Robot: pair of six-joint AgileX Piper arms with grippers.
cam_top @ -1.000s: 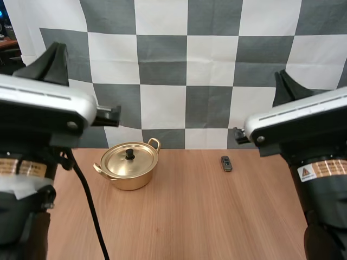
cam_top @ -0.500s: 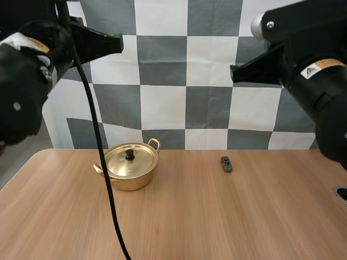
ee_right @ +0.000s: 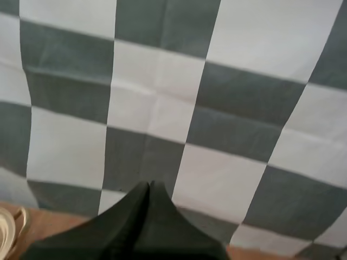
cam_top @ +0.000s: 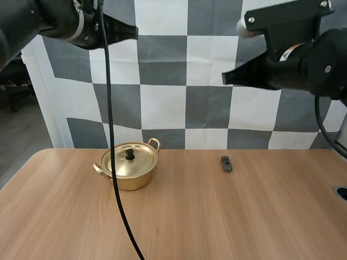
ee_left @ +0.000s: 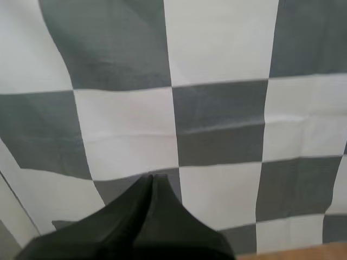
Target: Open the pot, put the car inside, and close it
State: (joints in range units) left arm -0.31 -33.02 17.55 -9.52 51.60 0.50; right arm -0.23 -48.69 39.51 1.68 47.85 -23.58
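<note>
Left pincer (ee_left: 151, 177) and right pincer (ee_right: 149, 185) pressed together, held high since nothing's grasped yet; lidded pot (cam_top: 129, 166), car (cam_top: 226, 163) well apart on surface (cam_top: 217, 216).

Lidded pot (cam_top: 129, 167) left of car (cam_top: 226, 163), both on table (cam_top: 217, 216)

The black, jointed left arm (cam_top: 49, 19) is raised high and reaches across towards the centre. Its left gripper (cam_top: 130, 33) of two black fingers points sideways at the other arm. In the left wrist view, this left gripper (ee_left: 150, 181) has its fingers lying together as one dark wedge, pinching nothing.

The right arm (cam_top: 303, 54), black with a white upper casing (cam_top: 279, 16), is also held high. Its right gripper (cam_top: 227, 79) of two black fingers points inwards, and sits a little lower than the left one. In the right wrist view, the right gripper (ee_right: 149, 187) also forms a single closed dark wedge with nothing in it. The two tips face each other, well apart.
</note>
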